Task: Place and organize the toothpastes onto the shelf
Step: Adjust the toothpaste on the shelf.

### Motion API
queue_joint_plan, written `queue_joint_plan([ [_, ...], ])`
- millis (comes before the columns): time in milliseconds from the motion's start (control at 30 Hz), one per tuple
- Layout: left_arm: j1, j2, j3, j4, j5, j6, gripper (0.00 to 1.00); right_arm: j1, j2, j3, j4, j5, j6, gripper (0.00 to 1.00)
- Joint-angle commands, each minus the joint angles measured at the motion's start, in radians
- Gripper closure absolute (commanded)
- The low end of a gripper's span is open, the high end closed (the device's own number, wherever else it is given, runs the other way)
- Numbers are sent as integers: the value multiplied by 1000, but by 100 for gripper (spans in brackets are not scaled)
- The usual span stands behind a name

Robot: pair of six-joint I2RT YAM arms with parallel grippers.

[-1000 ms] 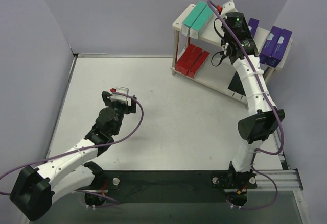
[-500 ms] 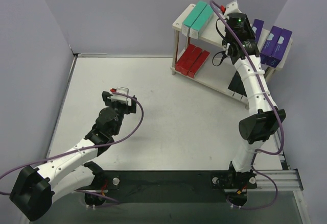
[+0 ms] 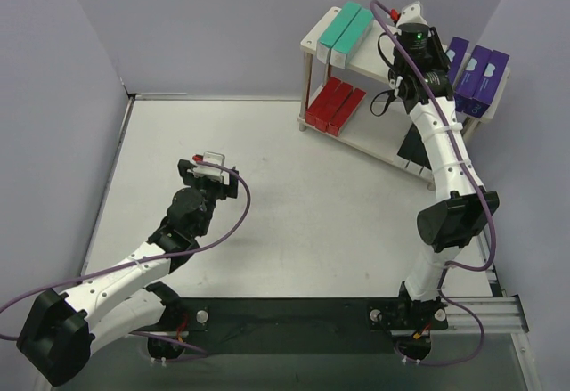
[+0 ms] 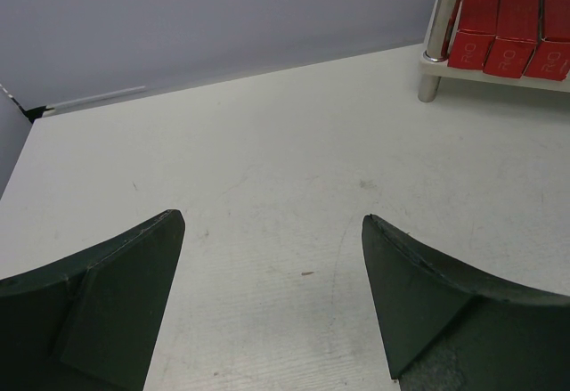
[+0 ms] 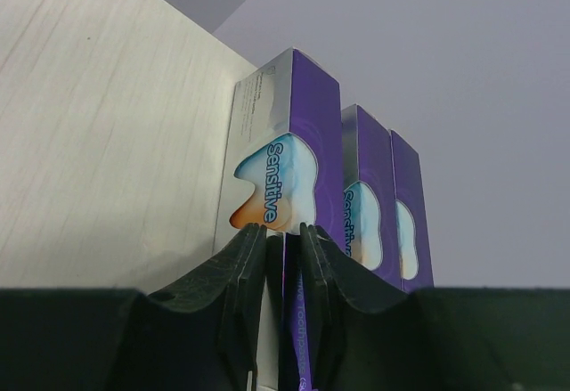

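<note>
The shelf (image 3: 319,35) stands at the back right. Two teal toothpastes (image 3: 347,28) lie on its top board and three red ones (image 3: 337,104) on the lower board. My right gripper (image 3: 438,52) is over the top board, shut, its fingertips against a purple toothpaste (image 3: 457,51). In the right wrist view its fingers (image 5: 245,266) push against that carton (image 5: 294,133) at my right gripper (image 5: 283,235), beside two more purple cartons (image 5: 367,191). My left gripper (image 3: 207,164) hovers open over the table, nothing between its fingers (image 4: 134,275).
A black carton (image 3: 411,146) lies on the lower board under the right arm. Two purple cartons (image 3: 483,72) sit at the top board's right end. The red cartons (image 4: 499,17) and a shelf leg (image 4: 438,26) show ahead of my left gripper (image 4: 272,231). Walls close in on three sides.
My right gripper has shifted a little to the right with the purple carton, nearer the other two purple cartons. The left arm has not moved.
</note>
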Motion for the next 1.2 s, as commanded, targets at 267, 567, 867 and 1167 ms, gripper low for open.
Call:
queue_joint_plan([
  [267, -2, -2, 0, 56, -2, 9, 8, -20, -5, -9, -71, 76, 16, 78],
  [567, -4, -2, 2, 55, 1, 8, 8, -23, 0, -11, -71, 97, 2, 78],
  [867, -4, 1, 2, 55, 3, 6, 8, -17, -16, -14, -71, 105, 7, 78],
  [1167, -4, 1, 2, 55, 6, 2, 8, -14, -25, -6, -71, 100, 16, 75],
])
